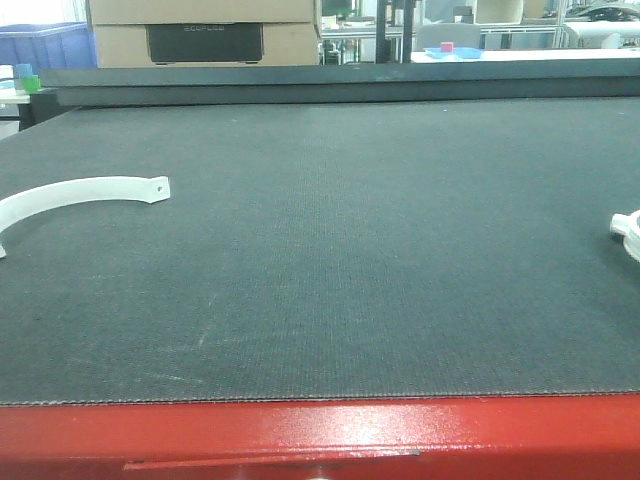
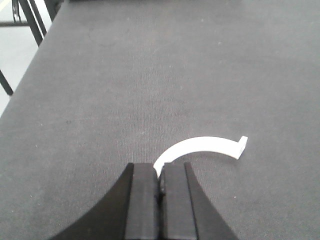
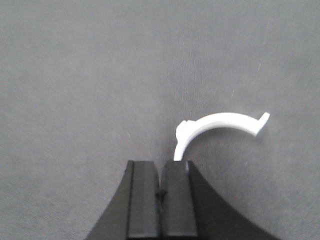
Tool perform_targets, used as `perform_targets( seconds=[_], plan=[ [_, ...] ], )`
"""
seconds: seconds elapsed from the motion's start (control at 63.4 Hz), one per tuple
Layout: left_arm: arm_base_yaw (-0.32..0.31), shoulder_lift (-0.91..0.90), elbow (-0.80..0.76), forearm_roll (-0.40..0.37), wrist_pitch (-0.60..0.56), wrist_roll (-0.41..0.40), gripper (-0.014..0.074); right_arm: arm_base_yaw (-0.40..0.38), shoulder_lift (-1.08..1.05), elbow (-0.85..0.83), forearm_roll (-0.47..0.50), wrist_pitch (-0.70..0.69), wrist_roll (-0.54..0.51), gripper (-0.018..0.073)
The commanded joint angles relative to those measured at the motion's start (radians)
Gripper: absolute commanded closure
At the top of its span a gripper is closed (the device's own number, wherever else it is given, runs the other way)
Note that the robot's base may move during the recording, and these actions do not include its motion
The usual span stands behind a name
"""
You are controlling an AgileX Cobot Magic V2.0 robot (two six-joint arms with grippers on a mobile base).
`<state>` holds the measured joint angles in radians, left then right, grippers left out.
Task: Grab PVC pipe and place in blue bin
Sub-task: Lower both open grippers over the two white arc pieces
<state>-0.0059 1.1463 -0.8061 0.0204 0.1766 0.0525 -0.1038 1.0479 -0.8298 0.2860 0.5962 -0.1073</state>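
Note:
A white curved piece of PVC pipe [image 1: 85, 192] lies flat on the dark mat at the left, its near end running out of the front view. In the left wrist view this PVC pipe piece [image 2: 202, 145] arcs just ahead of my left gripper [image 2: 160, 168], which is shut; the piece's near end disappears behind the fingertips. A second white curved piece [image 1: 627, 232] shows at the right edge. In the right wrist view that piece [image 3: 215, 122] lies just beyond my right gripper [image 3: 160, 164], also shut. A blue bin [image 1: 45, 45] stands behind the table at far left.
The dark mat [image 1: 340, 260] covers the table, with a red front edge [image 1: 320, 435]. Cardboard boxes [image 1: 205, 30] stand behind the far edge. A small blue tray [image 1: 452, 52] sits on a distant table. The mat's left edge [image 2: 30, 75] shows in the left wrist view.

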Motion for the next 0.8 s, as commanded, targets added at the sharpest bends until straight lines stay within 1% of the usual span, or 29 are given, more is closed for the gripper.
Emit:
perform_targets(
  seconds=[0.0,0.047,0.142,0.221,0.284,0.363,0.584,0.789],
  plan=[
    [0.002,0.028,-0.033,0.003,0.025,-0.006,0.0644,-0.004,0.056,-0.008,0.002,-0.018,-0.010,0.0510],
    [0.002,0.051,-0.052,0.003,0.050,-0.006,0.0588,-0.004,0.087,-0.008,0.002,-0.018,-0.014,0.0435],
    [0.002,0.095,-0.078,0.003,0.056,-0.006,0.0468,-0.004,0.135,-0.008,0.002,-0.030,-0.014,0.0314],
    [0.002,0.136,-0.101,-0.009,0.064,-0.006,0.0391,-0.004,0.176,-0.009,0.002,-0.044,-0.014,0.0268],
    [0.002,0.168,-0.119,-0.020,0.080,-0.006,0.0354,-0.004,0.207,-0.019,0.002,-0.042,-0.014,0.0272],
    [0.002,0.206,-0.131,-0.035,0.076,-0.008,0.0339,-0.004,0.247,-0.039,0.002,-0.032,-0.014,0.0273],
    [0.002,0.285,-0.135,-0.035,0.070,-0.008,0.0340,-0.002,0.351,-0.078,0.002,0.007,-0.017,0.0273],
    [0.004,0.319,-0.135,-0.035,0.055,-0.008,0.0340,-0.002,0.424,-0.078,-0.001,-0.004,-0.041,0.0273]
  ],
)
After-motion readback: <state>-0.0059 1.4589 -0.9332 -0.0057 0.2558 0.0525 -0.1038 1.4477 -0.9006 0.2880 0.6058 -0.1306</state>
